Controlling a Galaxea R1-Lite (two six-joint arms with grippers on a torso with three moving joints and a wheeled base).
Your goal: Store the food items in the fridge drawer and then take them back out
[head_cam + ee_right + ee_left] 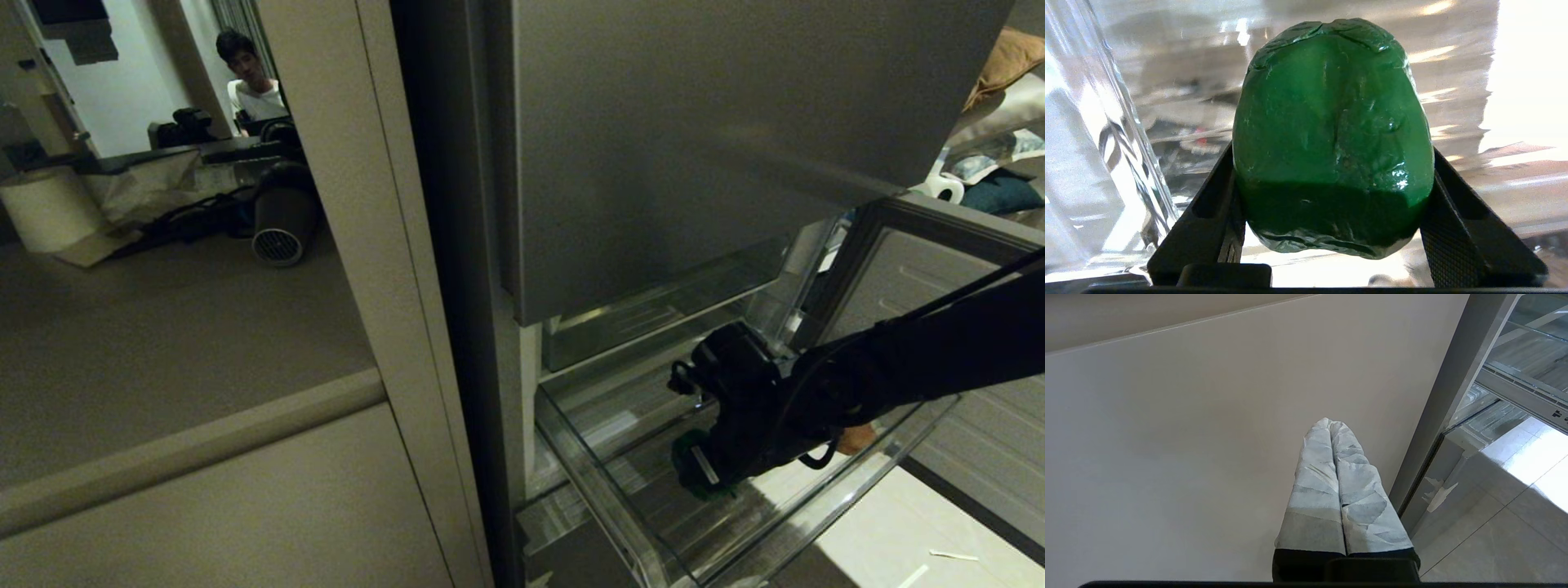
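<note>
Item: green bell pepper (1331,134), glossy, light, hollow-walled and slippery, inside the clear fridge drawer (588,482), clamped across its widest flanks by the right tool (1331,196); left tool (1337,490) pinched closed, idle.

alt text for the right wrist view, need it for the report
A glossy green, rounded food item fills the frame, with the right end effector closed against its two sides by black fingers. Behind it lies the clear plastic fridge drawer, its ribbed see-through floor and one wall catching bright reflections.
</note>
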